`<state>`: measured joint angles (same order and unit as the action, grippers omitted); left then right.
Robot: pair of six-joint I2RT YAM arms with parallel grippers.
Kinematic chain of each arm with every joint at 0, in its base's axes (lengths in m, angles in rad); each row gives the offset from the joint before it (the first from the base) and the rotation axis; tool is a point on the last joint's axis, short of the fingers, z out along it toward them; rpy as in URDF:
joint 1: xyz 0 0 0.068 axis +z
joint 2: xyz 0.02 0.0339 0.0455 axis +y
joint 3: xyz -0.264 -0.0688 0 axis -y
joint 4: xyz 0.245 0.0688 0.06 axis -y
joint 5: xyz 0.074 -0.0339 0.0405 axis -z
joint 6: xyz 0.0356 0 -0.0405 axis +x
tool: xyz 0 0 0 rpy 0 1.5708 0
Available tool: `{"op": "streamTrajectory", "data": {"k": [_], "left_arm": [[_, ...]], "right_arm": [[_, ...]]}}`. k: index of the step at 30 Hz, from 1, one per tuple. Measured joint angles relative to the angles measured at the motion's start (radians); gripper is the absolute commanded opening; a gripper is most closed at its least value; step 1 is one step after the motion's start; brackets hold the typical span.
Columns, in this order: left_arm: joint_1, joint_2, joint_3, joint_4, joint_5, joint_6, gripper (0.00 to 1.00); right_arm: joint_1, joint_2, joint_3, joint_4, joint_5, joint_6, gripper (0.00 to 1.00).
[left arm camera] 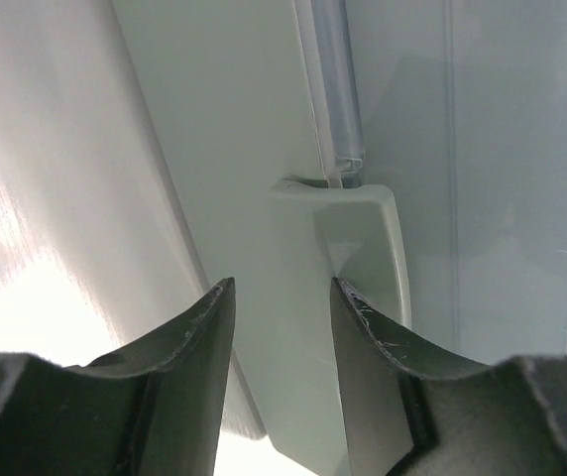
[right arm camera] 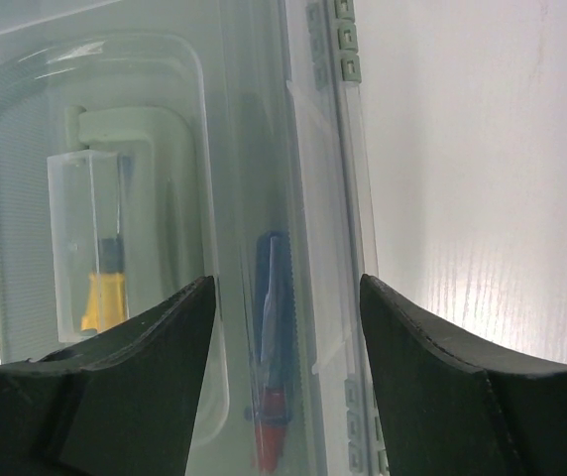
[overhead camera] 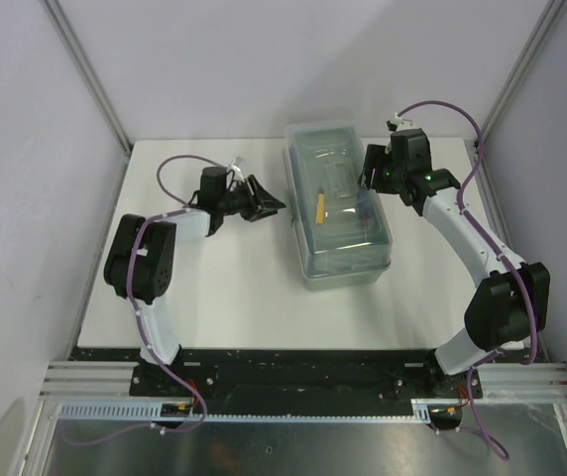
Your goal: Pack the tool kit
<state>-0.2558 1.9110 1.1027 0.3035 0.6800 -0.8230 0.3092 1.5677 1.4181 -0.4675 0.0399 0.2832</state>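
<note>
Blurring packed tools (overhead camera: pixel 319 206), translucent lid (overhead camera: pixel 339 248)

One toolbox (overhead camera: pixel 343 273); one yellow-handled tool (overhead camera: pixel 319 206), one blue-red tool (right arm camera: pixel 272 297) (both inside).

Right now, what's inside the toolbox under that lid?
Through the translucent lid of the toolbox: a yellow-handled tool and a blue tool with a red end. The lid is hazy, so anything else in there can't be made out.
</note>
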Motion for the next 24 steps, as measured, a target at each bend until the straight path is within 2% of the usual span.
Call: {"op": "streamTrajectory", "data": {"k": [9,15,20,24], "left_arm": [[-0.002,0.032,0.003,0.032,-0.02,-0.016,0.45],[-0.06,0.098,0.003,0.019,-0.037,-0.016,0.41],[-0.064,0.1,0.003,0.005,-0.048,-0.015,0.41],[-0.065,0.096,0.003,0.005,-0.05,-0.015,0.35]], "right_arm": [[-0.002,0.004,0.004,0.0,-0.003,0.003,0.65],[-0.002,0.007,0.006,0.002,-0.003,0.004,0.64],[-0.002,0.011,0.009,0.002,-0.003,0.005,0.64],[-0.002,0.011,0.009,0.003,-0.003,0.006,0.64]]}}
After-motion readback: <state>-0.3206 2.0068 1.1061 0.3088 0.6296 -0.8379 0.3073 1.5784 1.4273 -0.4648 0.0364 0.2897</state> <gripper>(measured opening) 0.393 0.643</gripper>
